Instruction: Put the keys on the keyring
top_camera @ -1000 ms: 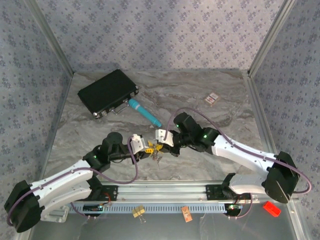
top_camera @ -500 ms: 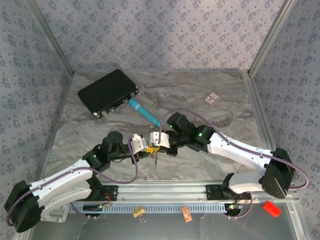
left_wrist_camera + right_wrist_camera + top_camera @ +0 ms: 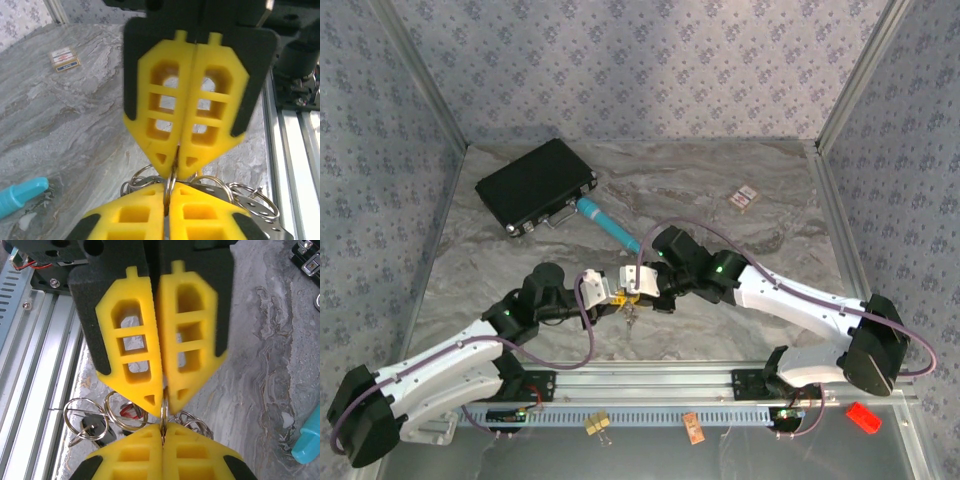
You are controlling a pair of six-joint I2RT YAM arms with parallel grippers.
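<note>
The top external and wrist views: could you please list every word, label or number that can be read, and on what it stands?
None can be read.
Small card: red and blue printed bands, lettering too blurred to read.
Orange tag at the near edge: markings too small to read.
Black case: no label visible.

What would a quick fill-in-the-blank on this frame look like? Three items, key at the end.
1. The left gripper and right gripper meet tip to tip, both ____ on a thin metal ring.
2. The teal pen-like tool lies on the table next to a ____ case.
3. The fingers of both grippers are ____ in colour.
Missing words: shut; black; yellow.
</note>
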